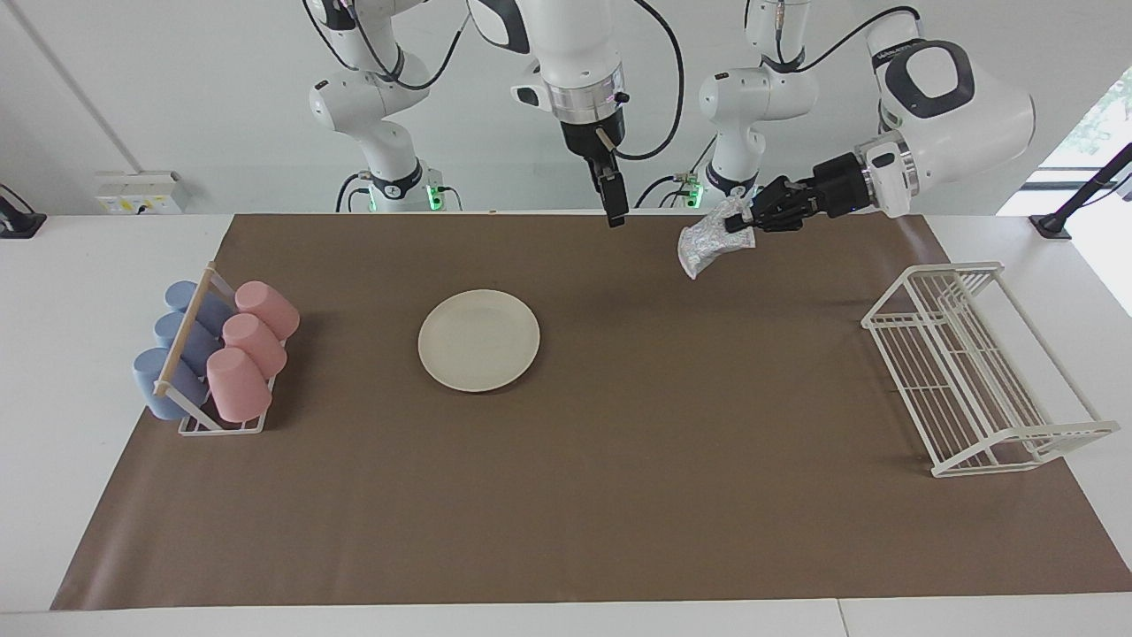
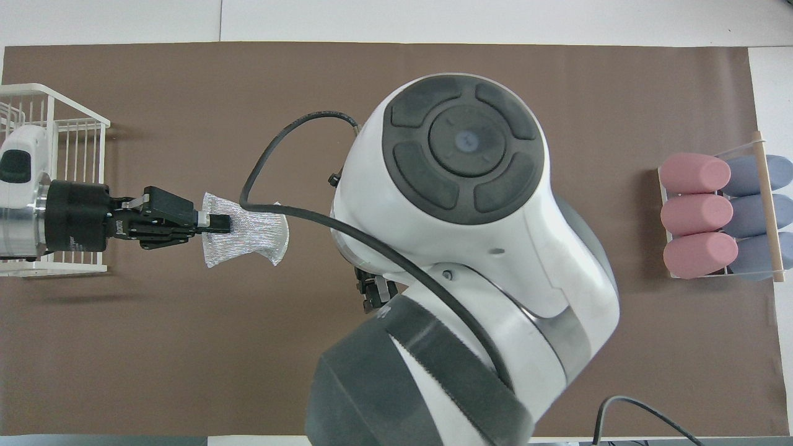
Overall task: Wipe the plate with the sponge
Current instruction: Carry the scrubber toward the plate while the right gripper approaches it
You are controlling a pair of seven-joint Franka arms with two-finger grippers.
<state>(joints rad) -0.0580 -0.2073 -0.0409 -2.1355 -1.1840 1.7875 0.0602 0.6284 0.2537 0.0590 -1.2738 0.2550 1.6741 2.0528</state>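
Two arms are working over the brown mat [image 1: 619,495]. The left gripper [image 1: 741,221] is clamping the sponge [image 1: 706,246] in its closed fingers, holding it in the air over bare mat between the white wire rack [image 1: 973,372] and the plate [image 1: 478,340]. The plate is lying flat on the mat; in the overhead view the right arm's bulk is covering it completely. The right gripper [image 1: 615,202] is hanging high over the middle of the mat, holding nothing; its fingers are standing apart, though seen edge-on. Pink cups [image 1: 252,349] and blue cups [image 1: 200,342] are lying in a holder at the right arm's end.
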